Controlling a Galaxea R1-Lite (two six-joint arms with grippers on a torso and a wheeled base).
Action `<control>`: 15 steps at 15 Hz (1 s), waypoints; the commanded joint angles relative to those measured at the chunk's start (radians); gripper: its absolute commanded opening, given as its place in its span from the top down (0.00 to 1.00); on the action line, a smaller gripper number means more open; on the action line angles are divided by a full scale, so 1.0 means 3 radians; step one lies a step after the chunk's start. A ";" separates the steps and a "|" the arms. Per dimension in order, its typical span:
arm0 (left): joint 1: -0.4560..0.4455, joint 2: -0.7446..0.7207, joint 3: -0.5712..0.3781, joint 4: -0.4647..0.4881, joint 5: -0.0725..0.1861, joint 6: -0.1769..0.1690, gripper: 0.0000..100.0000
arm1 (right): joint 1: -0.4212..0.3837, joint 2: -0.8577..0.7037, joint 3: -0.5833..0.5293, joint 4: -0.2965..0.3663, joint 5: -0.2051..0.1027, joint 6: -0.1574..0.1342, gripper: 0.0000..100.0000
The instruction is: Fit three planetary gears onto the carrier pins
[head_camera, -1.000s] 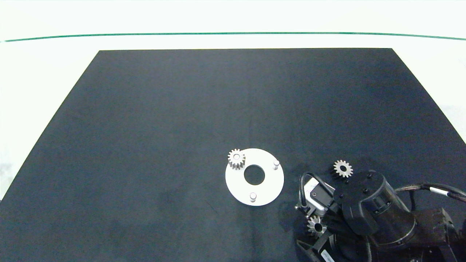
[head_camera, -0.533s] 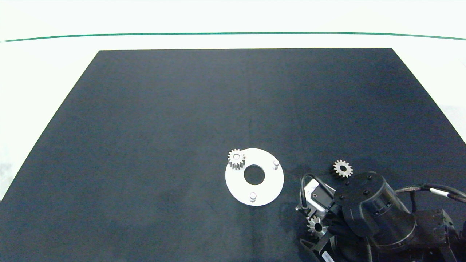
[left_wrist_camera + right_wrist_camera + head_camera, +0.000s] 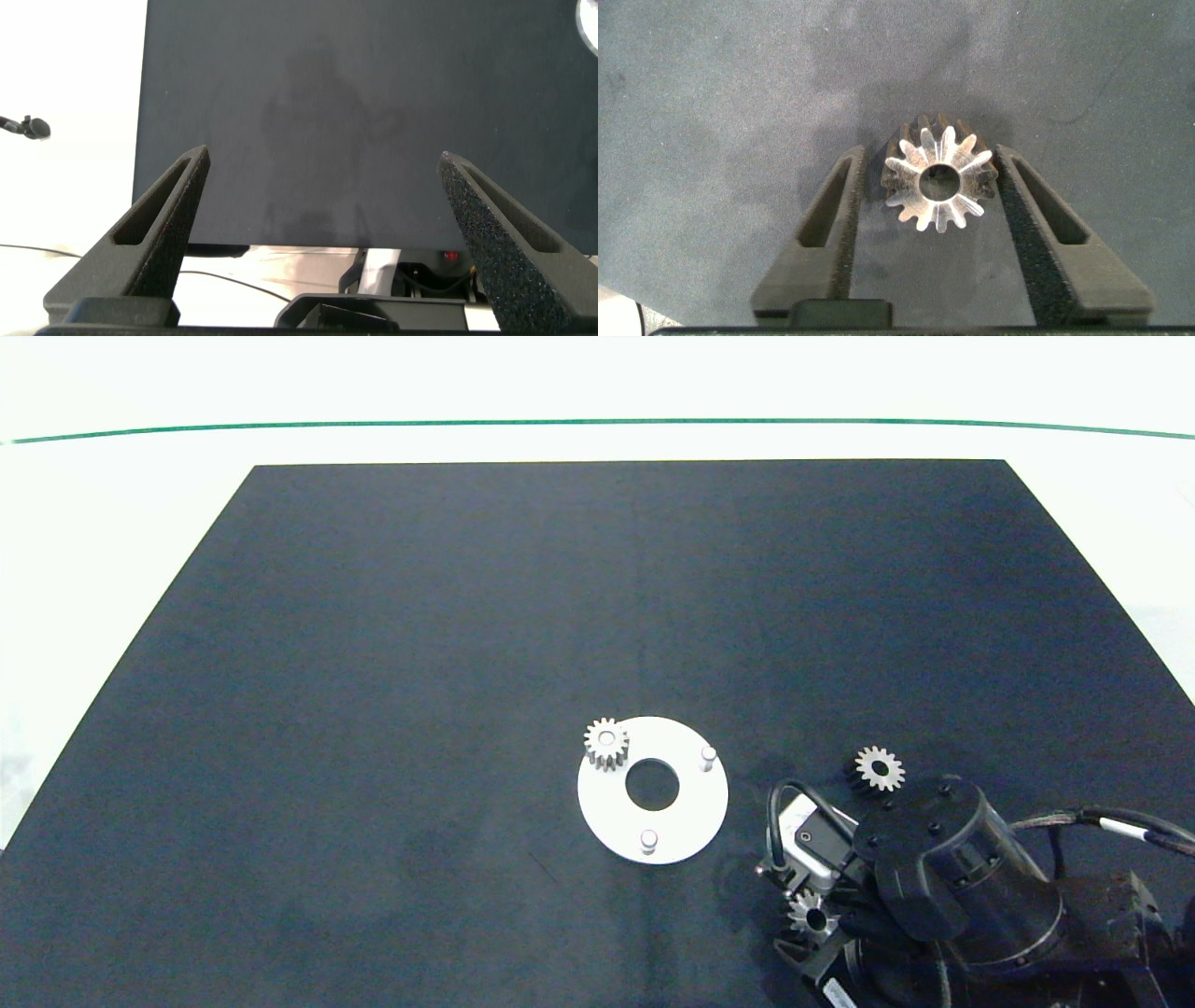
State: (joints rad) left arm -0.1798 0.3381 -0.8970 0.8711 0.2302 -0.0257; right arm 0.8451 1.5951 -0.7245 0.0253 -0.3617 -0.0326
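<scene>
- Right wrist view: right gripper (image 3: 932, 191) is bracketing a loose planetary gear (image 3: 937, 178) lying flat on the black mat (image 3: 710, 112), fingers (image 3: 836, 210) close beside its teeth; contact is unclear.
- Head view: one gear (image 3: 606, 743) is sitting on a carrier pin of the white disc (image 3: 686, 812); two pins (image 3: 708, 758) (image 3: 648, 841) are standing bare; another gear (image 3: 879, 768) is lying nearby.
- Right arm is reaching steeply down.
- Left gripper (image 3: 322, 233) is idling, spread wide and empty.

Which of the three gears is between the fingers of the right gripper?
The gear nearest the table's front edge, between the right gripper fingers. One other gear lies free on the mat; another sits on the white disc.
</scene>
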 commanded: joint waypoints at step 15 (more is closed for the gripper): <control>-0.0019 -0.0017 0.0055 0.0016 0.0005 -0.0001 0.00 | -0.0025 0.0057 0.0001 -0.0049 -0.0006 0.0001 0.80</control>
State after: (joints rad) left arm -0.1855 0.3285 -0.8817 0.8713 0.2298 -0.0253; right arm 0.8364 1.6115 -0.7245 0.0091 -0.3611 -0.0302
